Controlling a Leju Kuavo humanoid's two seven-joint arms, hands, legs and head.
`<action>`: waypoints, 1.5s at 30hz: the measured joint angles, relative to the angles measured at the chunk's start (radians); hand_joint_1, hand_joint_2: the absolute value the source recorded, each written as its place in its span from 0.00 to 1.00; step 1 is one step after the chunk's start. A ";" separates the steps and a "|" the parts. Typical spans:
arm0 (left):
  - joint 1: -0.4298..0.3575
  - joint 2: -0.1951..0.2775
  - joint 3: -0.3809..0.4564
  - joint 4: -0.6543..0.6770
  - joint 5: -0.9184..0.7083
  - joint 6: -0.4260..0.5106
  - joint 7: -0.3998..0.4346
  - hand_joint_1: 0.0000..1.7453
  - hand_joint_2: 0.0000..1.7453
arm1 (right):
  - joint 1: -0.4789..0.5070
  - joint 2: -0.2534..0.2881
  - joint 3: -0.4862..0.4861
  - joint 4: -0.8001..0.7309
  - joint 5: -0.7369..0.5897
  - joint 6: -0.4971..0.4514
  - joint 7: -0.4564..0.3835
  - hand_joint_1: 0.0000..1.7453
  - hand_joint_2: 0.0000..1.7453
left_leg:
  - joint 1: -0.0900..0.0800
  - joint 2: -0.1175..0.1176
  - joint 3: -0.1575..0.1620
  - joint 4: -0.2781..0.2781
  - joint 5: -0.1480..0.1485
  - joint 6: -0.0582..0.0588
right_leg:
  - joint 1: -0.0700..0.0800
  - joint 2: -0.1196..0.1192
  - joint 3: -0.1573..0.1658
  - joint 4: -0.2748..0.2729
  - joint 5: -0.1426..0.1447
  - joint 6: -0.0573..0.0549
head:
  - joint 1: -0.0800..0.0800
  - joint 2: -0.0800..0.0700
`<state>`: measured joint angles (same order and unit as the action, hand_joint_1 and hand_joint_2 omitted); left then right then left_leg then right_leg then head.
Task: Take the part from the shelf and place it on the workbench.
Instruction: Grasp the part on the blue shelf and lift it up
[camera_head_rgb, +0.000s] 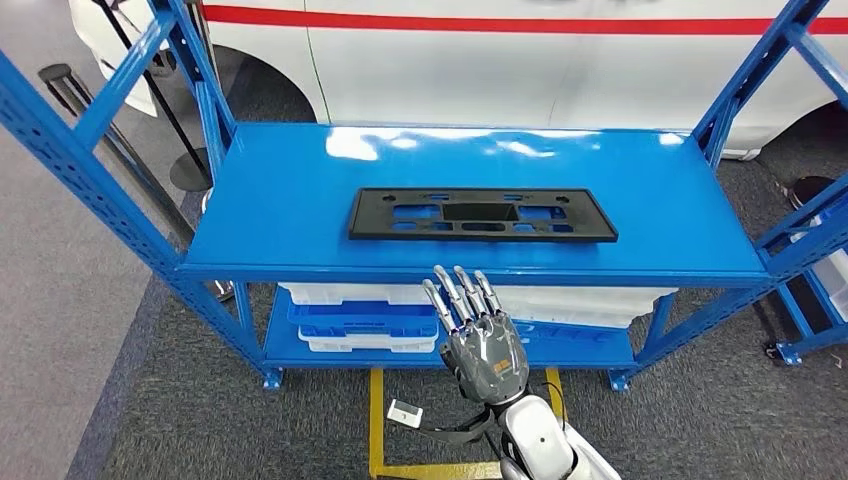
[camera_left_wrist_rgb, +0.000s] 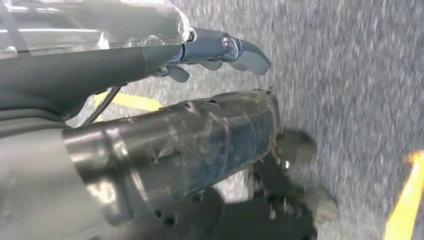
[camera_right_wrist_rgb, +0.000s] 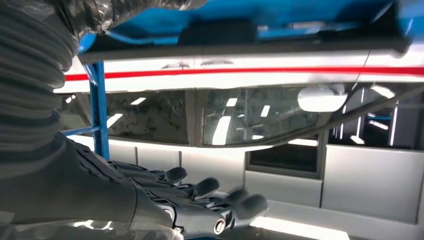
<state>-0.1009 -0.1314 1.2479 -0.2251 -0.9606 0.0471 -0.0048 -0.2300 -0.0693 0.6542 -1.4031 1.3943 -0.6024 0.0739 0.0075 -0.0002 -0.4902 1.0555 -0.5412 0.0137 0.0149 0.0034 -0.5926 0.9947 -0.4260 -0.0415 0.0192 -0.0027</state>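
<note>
Right now your right hand (camera_head_rgb: 484, 345) hovers before the shelf's (camera_head_rgb: 280, 215) front edge, fingers (camera_head_rgb: 462, 296) straight, spread, empty. Reaching low could jam them against that edge, short of the part (camera_head_rgb: 482, 214).

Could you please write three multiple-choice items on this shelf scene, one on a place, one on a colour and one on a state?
1. Where does the black part lie?
A. On the top board of the blue shelf
B. On the floor
C. In a white tray

2. What colour is the stripe on the white vehicle behind the shelf?
A. Green
B. Red
C. Yellow

3. What is the right hand doing?
A. Gripping the part
B. Holding a tray
C. Reaching toward the shelf edge, holding nothing

Answers: 1 A, the part rests flat on the top board. 2 B, a red band runs along the body. 3 C, its fingers are straight and short of the part.
</note>
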 joint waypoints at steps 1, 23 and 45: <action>-0.001 0.001 0.000 0.000 0.000 0.000 -0.001 0.00 0.00 | -0.002 0.000 0.000 0.000 0.000 0.000 0.000 0.00 1.00 | 0.000 0.000 -0.024 0.045 -0.012 -0.003 | -0.004 -0.001 0.014 -0.010 -0.001 -0.001 | -0.001 0.000; 0.001 0.004 0.000 0.000 0.002 0.001 -0.001 0.00 0.00 | -0.009 0.001 0.003 0.016 0.002 0.022 0.000 0.00 1.00 | 0.005 -0.003 -0.098 -0.010 0.064 0.028 | -0.015 0.002 -0.079 0.204 -0.087 0.049 | 0.000 0.000; -0.002 0.005 0.001 0.000 0.017 -0.004 0.002 0.00 0.00 | -0.087 -0.008 0.015 0.073 -0.024 0.163 0.035 0.00 1.00 | 0.009 -0.006 -0.107 -0.001 0.062 0.009 | -0.011 0.001 -0.003 0.065 -0.062 0.044 | 0.000 0.000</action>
<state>-0.1027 -0.1263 1.2488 -0.2248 -0.9437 0.0430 -0.0030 -0.3170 -0.0770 0.6689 -1.3297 1.3702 -0.4398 0.1093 0.0164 -0.0058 -0.5970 1.0544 -0.4796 0.0229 0.0043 0.0047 -0.5959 1.0594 -0.4878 0.0020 0.0190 -0.0027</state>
